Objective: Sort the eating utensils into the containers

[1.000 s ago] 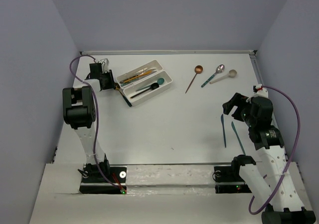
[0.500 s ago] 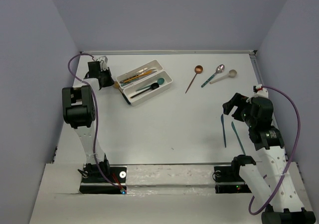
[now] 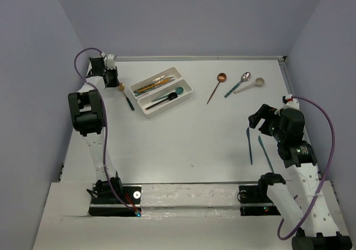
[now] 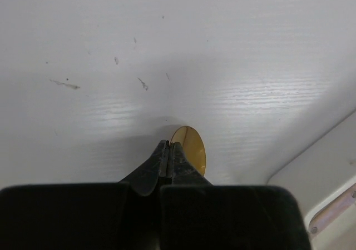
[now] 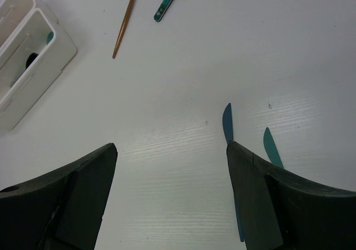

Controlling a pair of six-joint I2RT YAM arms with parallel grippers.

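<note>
A: L arm first. What's the left end effector (image 4: 168, 148) got?

B: Black fingers pinched flat, no gap, on the gold-bowled spoon (image 4: 189, 150). Its shiny oval bowl pokes out just past the tips. The handle's hidden behind the fingers in the wrist view. From the top it's at the far-left corner of the worktop (image 3: 183, 144), w/ a dark slim handle slanting toward the trays.

A: Trays?

B: Two white plastic trays (image 3: 169, 106), long, shallow, rounded corners, side by side and touching, set at an angle, far and left of centre. The far one holds orange/gold-ish slim pieces, the near one a teal-bowled spoon (image 3: 178, 90) and a black spoon (image 3: 171, 96). Too small to tell more. The R wrist view cuts the trays off at its left edge.

A: R side?

B: Right end effector (image 5: 169, 166) is spread wide w/ nothing in it, matte black fingers well apart over bare worktop at the right. Two teal knives (image 5: 227, 122) lie flat just beside it, thin pointed blades. Their lower parts run behind the right finger.

A: Rest?

B: Far right there's a copper spoon (image 3: 216, 88), round bowl, thin stem. Next to it a silver spoon (image 3: 239, 83) w/ teal handle, then a cream spoon (image 3: 251, 85) just beside that.

A: Surface?

B: White, faint fine grain, a few scuffs.
</note>
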